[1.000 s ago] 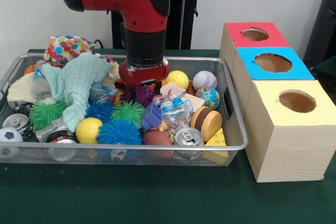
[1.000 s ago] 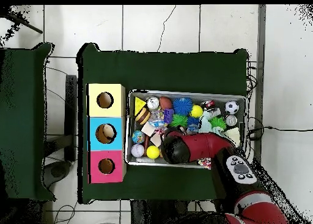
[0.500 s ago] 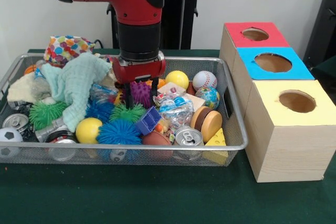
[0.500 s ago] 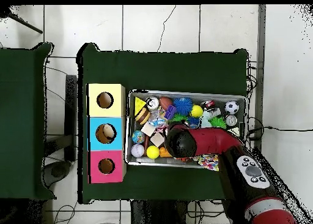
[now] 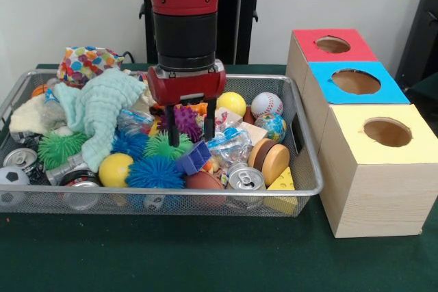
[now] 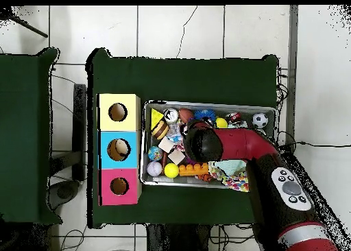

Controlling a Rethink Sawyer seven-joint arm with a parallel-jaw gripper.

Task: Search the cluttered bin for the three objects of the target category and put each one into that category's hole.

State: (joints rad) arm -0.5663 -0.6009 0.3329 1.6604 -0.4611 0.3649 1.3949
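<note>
bin [image 5: 311, 169]: wire basket filling the left and middle of the front view, still packed. Soccer ball [image 5: 11, 177] and cans [image 5: 245, 179] along the lower edge, green towel [image 5: 96, 111] in the upper left of the pile, spiky balls everywhere.

my gripper [image 5: 188, 123]: centre of the frame, just above the clutter. Fingers are open, and the purple spiky ball [image 5: 186, 120] is still in the pile underneath.

other spiky balls: green one [image 5: 57, 148] lower left, blue one [image 5: 155, 172] front and centre, another green one [image 5: 167, 146] right below the purple one. If spiky balls are my category, I reckon there are plenty left to fish out.

boxes: right side of the frame, red box [image 5: 331, 46] at the back, blue box [image 5: 354, 81] in the middle, yellow box [image 5: 385, 133] nearest the camera, one hole each.

holes: from overhead, the blue box's hole [image 6: 118, 149] seems to have something pale in it, can't tell what. The other two look dark and empty.

progress: early, I'd say. Maybe one drop made, at best. This ball needs gripping and carrying right to a hole, and I honestly can't tell which colour is mine.
</note>
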